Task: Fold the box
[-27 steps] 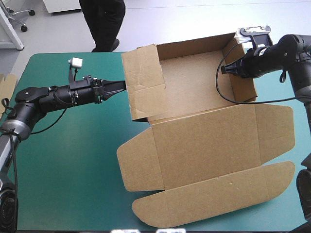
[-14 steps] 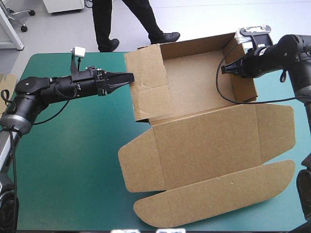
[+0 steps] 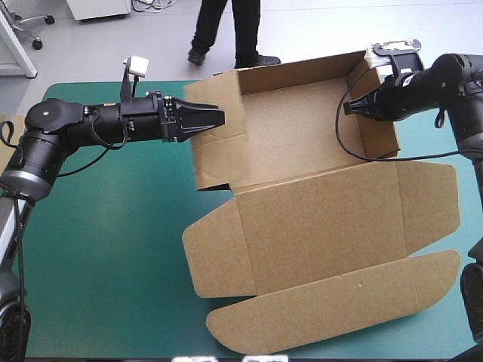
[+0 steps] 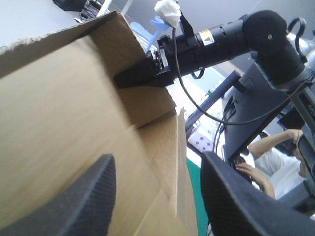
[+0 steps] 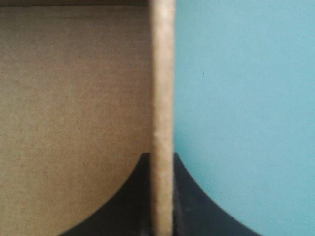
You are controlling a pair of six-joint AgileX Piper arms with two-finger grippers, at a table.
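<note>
The brown box lies on the teal-green tabletop, right of the middle and reaching from near the far edge almost to the near edge. Its far half is an open tray with its walls raised. Its near half is the lid, lying flat, with a side flap at each end and a long rounded flap nearest the near edge. The left gripper comes in level from the left, above the tabletop, and its tip lies over the upper part of the tray's left wall. That wall leans out of square and looks smeared in the high view. In the left wrist view its jaws stand apart. One black finger shows against the broad face of the brown board, and the other shows past a free vertical edge of the board that rises between the two. Whether either finger touches the board cannot be told. The right gripper reaches in from the right at the tray's right wall, near that wall's top rim. Its jaws are clamped on the wall. In the right wrist view the wall's edge runs straight up between the two black fingers, with the brown inner face of the tray on one side and the teal-green cover on the other. The left wrist view also shows the right gripper across the tray, pinching the top of that wall.
</note>
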